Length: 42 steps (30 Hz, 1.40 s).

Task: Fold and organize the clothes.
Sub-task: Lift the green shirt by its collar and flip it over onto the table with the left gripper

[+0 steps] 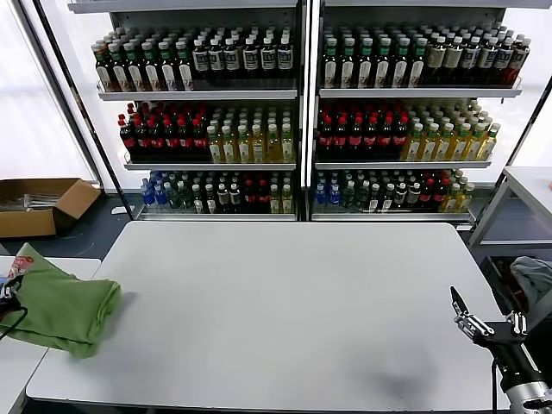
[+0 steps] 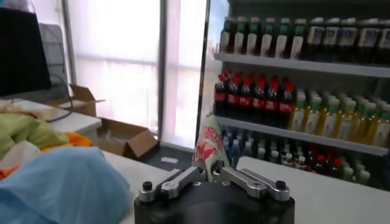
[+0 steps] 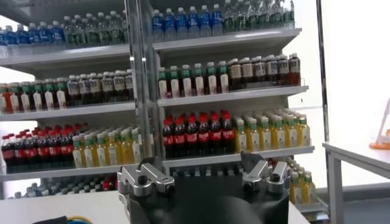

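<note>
Folded green shirt [image 1: 62,306], printed patch at edge

A wide white table [image 1: 285,310] is seen filling the lower half of the head view, its surface plain and pale. At about nine o'clock, a folded light green shirt [image 1: 62,306] is held up by the left gripper above the table's left edge, part of it hanging across the gap toward a second white surface [image 1: 15,362] just beside the table. A red-and-white printed patch is shown at the shirt's outer edge.
</note>
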### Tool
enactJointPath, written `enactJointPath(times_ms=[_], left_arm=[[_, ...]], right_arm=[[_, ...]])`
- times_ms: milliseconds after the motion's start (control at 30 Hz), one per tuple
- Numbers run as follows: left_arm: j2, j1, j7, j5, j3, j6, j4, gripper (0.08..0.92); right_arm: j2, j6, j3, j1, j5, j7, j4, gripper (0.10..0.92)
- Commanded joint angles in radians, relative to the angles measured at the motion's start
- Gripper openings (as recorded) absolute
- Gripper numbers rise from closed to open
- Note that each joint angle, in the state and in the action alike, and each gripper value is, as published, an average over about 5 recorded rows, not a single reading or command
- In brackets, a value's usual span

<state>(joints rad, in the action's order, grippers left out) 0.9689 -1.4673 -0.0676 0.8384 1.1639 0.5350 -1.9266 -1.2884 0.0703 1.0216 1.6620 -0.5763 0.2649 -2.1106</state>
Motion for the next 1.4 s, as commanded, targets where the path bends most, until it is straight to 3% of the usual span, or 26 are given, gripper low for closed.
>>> enactJointPath(times_ms=[33, 267, 367, 533, 767, 1133, 1400], left_arm=[[0.088, -0.017, -0.160, 0.012, -0.175, 0.040, -0.303, 0.108], [0.128, 0.026, -0.349, 0.000, -0.744, 0.041, -0.365, 0.108], [0.131, 0.118, -0.423, 0.087, -0.917, 0.039, -0.334, 0.108], [0.179, 0.271, -0.445, 0.121, -1.116, 0.036, -0.180, 0.108], [0.316, 0.339, -0.458, 0.201, -1.171, 0.038, -0.013, 0.108], [0.375, 0.354, -0.411, 0.203, -1.193, 0.022, -0.007, 0.126], [0.340, 0.304, -0.360, 0.201, -1.108, 0.007, -0.159, 0.339]], right_arm=[[-0.031, -0.024, -0.018, 0.020, 0.017, 0.000, 0.000, 0.823], [-0.047, -0.029, -0.066, 0.045, 0.053, -0.004, -0.028, 0.823], [-0.050, -0.026, -0.075, 0.049, 0.060, -0.005, -0.037, 0.823], [-0.052, -0.022, -0.074, 0.051, 0.068, -0.008, -0.039, 0.823], [-0.056, -0.012, -0.064, 0.056, 0.077, -0.012, -0.043, 0.823], [-0.042, 0.033, -0.163, 0.033, 0.139, -0.032, -0.052, 0.823], [-0.003, 0.138, -0.331, -0.001, 0.173, -0.095, -0.046, 0.823]])
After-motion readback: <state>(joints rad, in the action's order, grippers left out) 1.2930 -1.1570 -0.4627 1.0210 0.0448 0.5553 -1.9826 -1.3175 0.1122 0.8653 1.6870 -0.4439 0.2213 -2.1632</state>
